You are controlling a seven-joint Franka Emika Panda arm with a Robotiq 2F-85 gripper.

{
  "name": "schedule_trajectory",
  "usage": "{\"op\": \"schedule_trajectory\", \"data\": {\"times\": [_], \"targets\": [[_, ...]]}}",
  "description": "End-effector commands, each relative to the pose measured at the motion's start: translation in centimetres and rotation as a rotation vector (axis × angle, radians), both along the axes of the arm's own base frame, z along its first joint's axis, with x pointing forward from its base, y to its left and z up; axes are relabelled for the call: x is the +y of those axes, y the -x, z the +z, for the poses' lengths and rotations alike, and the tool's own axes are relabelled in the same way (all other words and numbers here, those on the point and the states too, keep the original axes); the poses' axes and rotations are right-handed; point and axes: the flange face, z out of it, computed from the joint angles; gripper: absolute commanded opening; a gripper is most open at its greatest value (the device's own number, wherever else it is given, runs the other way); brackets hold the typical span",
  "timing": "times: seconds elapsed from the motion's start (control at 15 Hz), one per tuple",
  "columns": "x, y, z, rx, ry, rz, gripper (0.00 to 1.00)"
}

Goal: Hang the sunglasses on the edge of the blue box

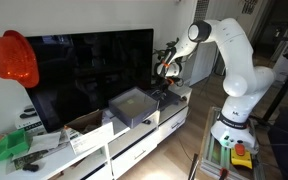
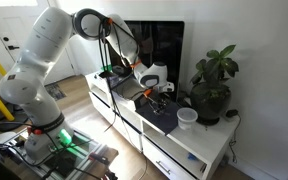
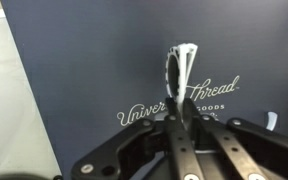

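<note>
My gripper [image 3: 181, 108] is shut on the white-framed sunglasses [image 3: 180, 62], which stick out past the fingertips. Behind them the wrist view is filled by the dark blue surface of the blue box [image 3: 94, 60], printed with "Universal Thread Goods". In both exterior views the gripper [image 1: 167, 72] [image 2: 152, 86] hangs low over the white TV cabinet, close to the low grey-blue box [image 1: 132, 104] [image 2: 164, 118]. I cannot tell whether the sunglasses touch the box.
A large black TV [image 1: 94, 70] stands right behind the box. A white cup [image 2: 187, 117] and a potted plant [image 2: 214, 85] stand at one end of the cabinet. A red cap [image 1: 12, 58] and green items [image 1: 12, 146] are at the other end.
</note>
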Motion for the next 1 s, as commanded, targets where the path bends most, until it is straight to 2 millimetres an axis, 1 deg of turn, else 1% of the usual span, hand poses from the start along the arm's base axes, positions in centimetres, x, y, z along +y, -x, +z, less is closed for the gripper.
{"op": "schedule_trajectory", "data": {"times": [0.0,0.33,0.47,0.6,0.8,0.93], "targets": [[2.0,1.0,2.9,0.025,-0.004,0.037,0.03],[6.4,3.2,7.2,0.040,0.043,0.081,0.03],[7.9,4.1,9.0,0.021,0.103,0.104,0.03],[8.6,4.6,10.7,-0.014,0.190,0.112,0.03],[8.8,5.3,12.6,-0.055,0.301,0.115,0.03],[9.9,6.2,13.2,-0.046,0.316,0.159,0.03]]}}
